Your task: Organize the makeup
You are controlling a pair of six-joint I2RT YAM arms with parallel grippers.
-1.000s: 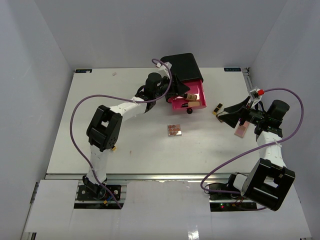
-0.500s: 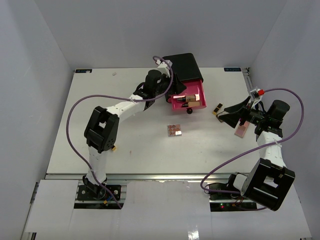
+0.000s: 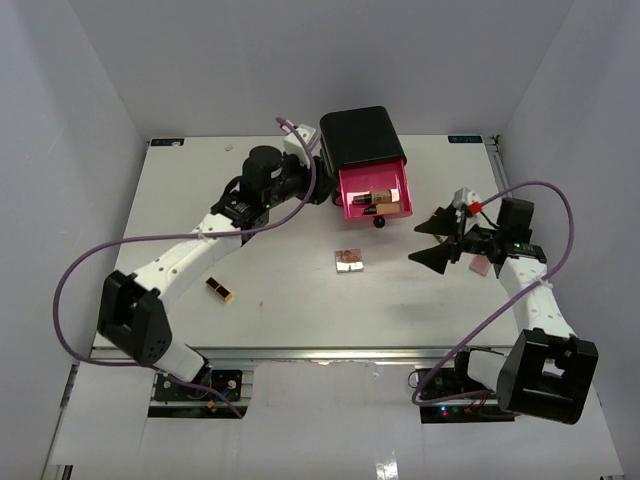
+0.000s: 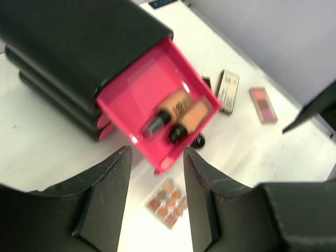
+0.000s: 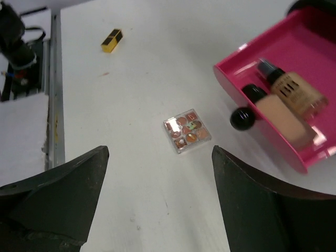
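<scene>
**A:** What was the biggest thing on the table?

**B:** The black box at the far side. Its pink drawer was pulled out, with two brown bottles lying side by side inside it.

**A:** And the arms?

**B:** The left gripper hung just left of the drawer, jaws spread, holding nothing. The right gripper hovered to the drawer's right, jaws wide apart and also empty.

**A:** What was loose?

**B:** The square palette lay on the table near the drawer's front. A tan compact and a pink compact lay near each other to the right. One lipstick sat well apart on the left.

**A:** So which step was it?

**B:** Between pieces, I'd say. The palette sat between the right jaws in the wrist view, so it looked like the next pick. That would need a straight descent with the fingers straddling its thin edges.
</scene>
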